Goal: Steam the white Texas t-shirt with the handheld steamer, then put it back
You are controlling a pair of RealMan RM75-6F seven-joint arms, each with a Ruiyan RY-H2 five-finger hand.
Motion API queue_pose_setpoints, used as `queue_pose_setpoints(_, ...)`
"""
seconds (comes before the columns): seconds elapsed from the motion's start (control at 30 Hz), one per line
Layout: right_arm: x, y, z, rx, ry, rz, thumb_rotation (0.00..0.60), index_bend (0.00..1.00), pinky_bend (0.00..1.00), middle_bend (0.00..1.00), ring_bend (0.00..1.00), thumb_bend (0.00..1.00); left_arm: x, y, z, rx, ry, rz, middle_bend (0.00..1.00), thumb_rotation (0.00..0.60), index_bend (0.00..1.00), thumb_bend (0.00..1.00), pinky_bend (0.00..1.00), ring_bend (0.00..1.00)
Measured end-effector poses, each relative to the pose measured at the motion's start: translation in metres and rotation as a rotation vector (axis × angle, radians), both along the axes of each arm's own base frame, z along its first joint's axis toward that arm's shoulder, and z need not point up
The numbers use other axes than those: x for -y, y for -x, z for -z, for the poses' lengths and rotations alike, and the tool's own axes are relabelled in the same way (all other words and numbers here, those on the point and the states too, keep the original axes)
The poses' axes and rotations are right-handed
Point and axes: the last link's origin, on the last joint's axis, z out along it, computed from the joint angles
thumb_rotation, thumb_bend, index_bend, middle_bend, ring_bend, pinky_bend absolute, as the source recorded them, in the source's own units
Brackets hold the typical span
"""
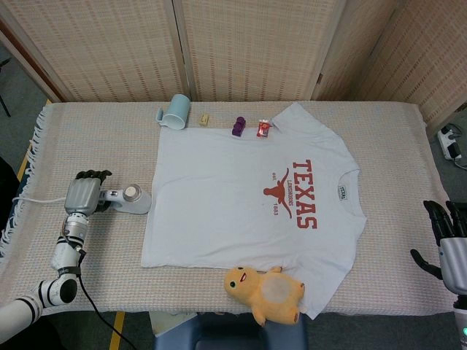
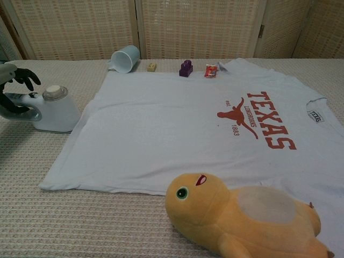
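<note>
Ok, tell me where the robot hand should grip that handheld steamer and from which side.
Grip the handheld steamer by its loop handle, the slim end pointing away from the t-shirt. It lies flat with the bulky head toward the shirt, so come from the table's left side. The left robot hand is already at that handle, fingers curling over it, though a firm hold isn't clear.
</note>
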Motion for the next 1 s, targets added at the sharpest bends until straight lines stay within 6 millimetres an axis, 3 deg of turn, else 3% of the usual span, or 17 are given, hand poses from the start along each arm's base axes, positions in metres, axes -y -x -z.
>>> queue_pose_setpoints(0.23,0.000,0.002,0.003,0.004,-0.011,0.010,0.600,0.00,0.17,0.10,0.02,0.14,-0.005,0.004,0.007,-0.011,0.006,-0.012,0.40,0.600,0.38,0.33,0.24,0.28)
queue_pose_setpoints(0.47,-0.001,0.003,0.004,0.006,-0.011,0.020,0.600,0.00,0.17,0.10,0.02,0.15,-0.013,0.006,0.014,0.004,-0.005,-0.011,0.62,0.600,0.61,0.35,0.31,0.44)
queue_pose_setpoints(0.57,-0.001,0.004,0.005,0.008,-0.012,0.025,0.600,0.00,0.17,0.10,0.02,0.14,-0.016,0.006,0.018,0.006,-0.003,-0.004,0.71,0.600,0.68,0.35,0.38,0.52)
queue_pose_setpoints(0.77,0.000,0.005,0.006,0.010,-0.015,0.031,0.600,0.00,0.17,0.10,0.02,0.14,-0.019,0.009,0.023,0.030,0.005,-0.001,0.86,0.600,0.80,0.35,0.63,0.68)
queue_pose_setpoints(1.0,0.001,0.005,0.010,0.011,-0.034,0.037,0.600,0.00,0.17,0.10,0.02,0.14,-0.020,0.016,0.021,0.098,0.001,-0.008,1.00,0.600,0.95,0.39,0.76,0.85)
